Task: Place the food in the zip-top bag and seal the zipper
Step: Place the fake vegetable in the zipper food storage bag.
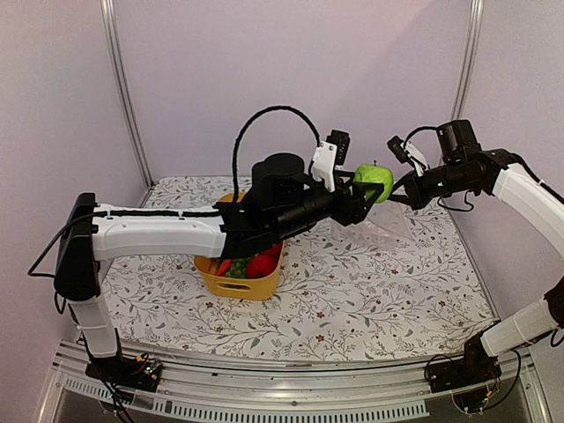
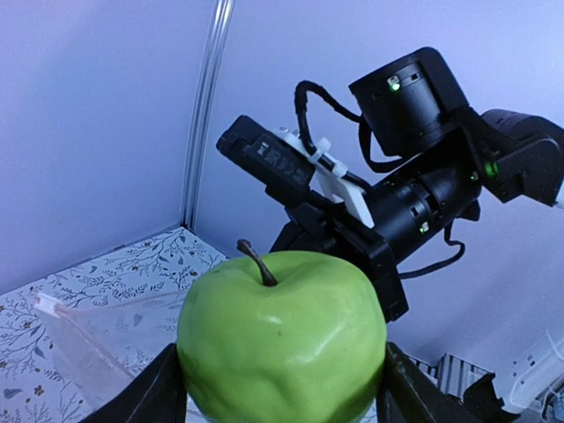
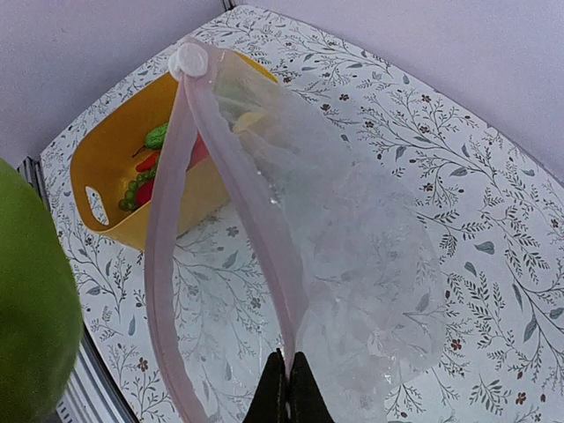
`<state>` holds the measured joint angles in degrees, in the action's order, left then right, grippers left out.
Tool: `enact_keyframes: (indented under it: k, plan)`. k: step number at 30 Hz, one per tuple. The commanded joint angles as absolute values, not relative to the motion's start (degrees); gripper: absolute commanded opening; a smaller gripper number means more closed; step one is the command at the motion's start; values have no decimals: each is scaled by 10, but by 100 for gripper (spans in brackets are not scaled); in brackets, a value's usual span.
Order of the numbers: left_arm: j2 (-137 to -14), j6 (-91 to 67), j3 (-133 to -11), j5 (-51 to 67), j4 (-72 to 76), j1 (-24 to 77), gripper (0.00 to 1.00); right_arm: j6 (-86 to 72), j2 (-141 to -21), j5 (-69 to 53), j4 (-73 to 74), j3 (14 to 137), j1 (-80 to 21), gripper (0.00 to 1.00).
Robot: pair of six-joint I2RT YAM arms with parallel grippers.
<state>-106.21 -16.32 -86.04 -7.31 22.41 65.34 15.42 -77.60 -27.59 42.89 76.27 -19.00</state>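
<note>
No legible text, labels or numbers anywhere. Faint marking on the black wrist camera housing (image 2: 267,159), too blurred to read.

White arm links (image 1: 159,231), black joints (image 1: 278,174), looped black cables (image 1: 273,107)

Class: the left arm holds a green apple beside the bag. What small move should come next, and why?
Probably carry the green apple, held in the left gripper, over the mouth of the zip-top bag and lower it in: the right gripper pinches the zipper, and the mouth hangs open.
</note>
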Motion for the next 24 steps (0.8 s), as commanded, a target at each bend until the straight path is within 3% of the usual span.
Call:
enact_keyframes:
  k: [1,9,15,19,21,24]
  plan:
    - [-1096,-175,-886,-118,239,662,32,125,-788,-302,438,789,-192,0]
    - [-1141,-196,-908,-210,191,660,33,118,-777,-302,436,789,-192,0]
    - [-1184,-243,-983,-266,81,653,42,117,-763,-308,437,786,-192,0]
    - [-1194,-252,-1001,-269,63,652,70,113,-756,-306,436,785,-191,0]
    - [-1196,-250,-1009,-266,60,653,98,111,-757,-302,435,785,-190,0]
    - [-1191,-232,-1017,-249,66,654,100,106,-761,-300,433,784,-181,0]
